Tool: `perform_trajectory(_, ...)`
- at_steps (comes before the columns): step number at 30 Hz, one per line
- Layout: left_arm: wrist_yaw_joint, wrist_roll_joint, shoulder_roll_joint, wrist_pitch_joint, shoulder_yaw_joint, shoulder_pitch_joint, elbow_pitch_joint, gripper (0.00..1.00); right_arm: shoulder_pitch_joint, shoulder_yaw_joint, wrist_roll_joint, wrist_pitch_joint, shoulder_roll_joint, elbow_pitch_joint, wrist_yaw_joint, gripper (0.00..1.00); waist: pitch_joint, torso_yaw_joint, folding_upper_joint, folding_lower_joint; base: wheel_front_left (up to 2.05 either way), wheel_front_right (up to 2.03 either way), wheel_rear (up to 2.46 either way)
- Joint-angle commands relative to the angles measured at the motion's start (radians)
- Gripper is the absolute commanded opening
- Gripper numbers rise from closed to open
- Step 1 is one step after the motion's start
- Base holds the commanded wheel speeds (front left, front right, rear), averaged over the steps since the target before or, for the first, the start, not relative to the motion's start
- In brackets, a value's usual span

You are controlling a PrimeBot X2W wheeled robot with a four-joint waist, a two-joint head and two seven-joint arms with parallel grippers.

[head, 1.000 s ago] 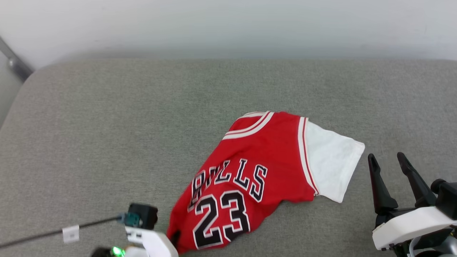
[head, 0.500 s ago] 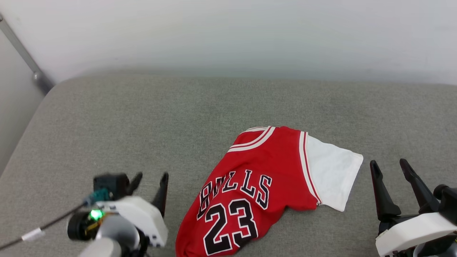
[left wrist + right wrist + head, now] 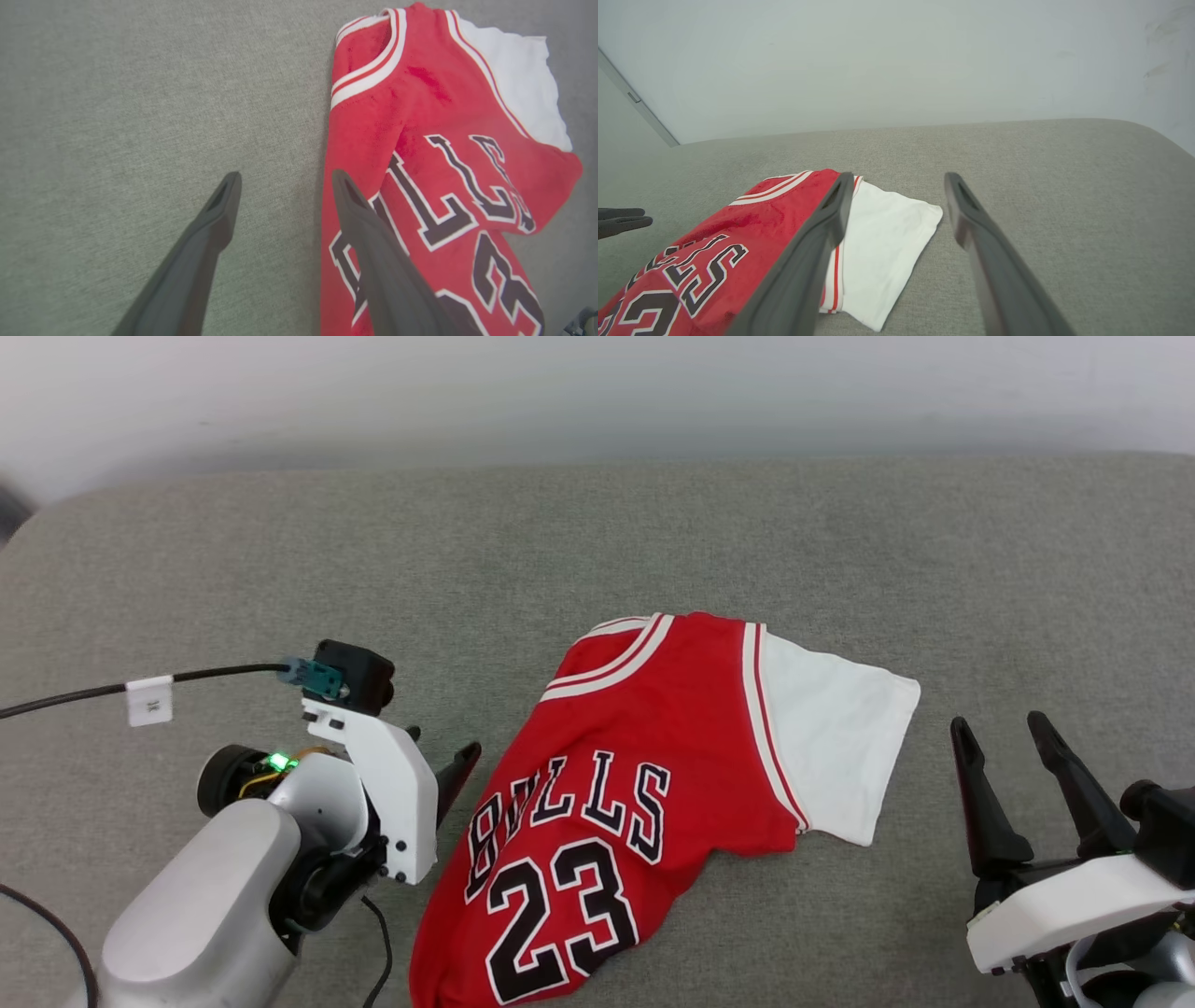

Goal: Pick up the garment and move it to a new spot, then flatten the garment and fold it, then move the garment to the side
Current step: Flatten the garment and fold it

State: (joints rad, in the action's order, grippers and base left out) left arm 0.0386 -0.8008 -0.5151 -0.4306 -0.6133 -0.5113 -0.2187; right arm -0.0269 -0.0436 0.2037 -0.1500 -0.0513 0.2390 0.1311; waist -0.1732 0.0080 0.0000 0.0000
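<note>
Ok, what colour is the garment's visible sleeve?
White; the sleeve joins the red garment at striped trim. Head view shows it best.

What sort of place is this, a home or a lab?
Probably an indoor test room: a grey fabric-covered surface meets a bare pale wall, and one red jersey lies on it.

Open grey cushion [image 3: 653,523] rings the garment [image 3: 653,728]; a wall [image 3: 597,392] closes the far side.
</note>
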Motion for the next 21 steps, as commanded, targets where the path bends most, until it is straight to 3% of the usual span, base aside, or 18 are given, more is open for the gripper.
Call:
perform_trajectory(1,-0.017,-0.013,0.0,-0.031,-0.014,-0.015,-0.013,1.0,0.011,0.002,0.006,0.007,0.002,-0.006,-0.001,1.0,-0.026,-0.026,0.0,0.0,0.0,0.0,0.0)
perform_trajectory(6,-0.076,-0.034,-0.006,-0.167,-0.081,-0.031,-0.073,1.0,0.025,0.007,0.023,0.02,0.002,-0.035,-0.001,1.0,-0.052,-0.053,0.0,0.0,0.0,0.0,0.0)
perform_trajectory(13,-0.116,-0.041,0.02,-0.331,-0.197,-0.001,-0.15,1.0,0.042,0.011,0.034,0.027,0.002,-0.063,-0.001,1.0,-0.069,-0.072,0.0,0.0,0.0,0.0,0.0)
perform_trajectory(14,-0.119,-0.043,0.028,-0.345,-0.211,0.008,-0.158,0.8,0.046,0.012,0.036,0.027,0.002,-0.066,-0.001,1.0,-0.07,-0.074,0.0,0.0,0.0,0.0,0.0)
perform_trajectory(16,-0.13,-0.034,0.043,-0.349,-0.234,0.007,-0.163,0.0,0.049,0.013,0.039,0.028,0.002,-0.07,-0.001,1.0,-0.069,-0.078,0.0,0.0,0.0,0.0,0.0)
perform_trajectory(21,-0.095,0.043,0.042,-0.236,-0.211,-0.058,-0.149,0.0,0.038,0.002,0.041,0.024,0.002,-0.084,-0.001,1.0,-0.044,-0.072,0.0,0.0,0.0,0.0,0.0)
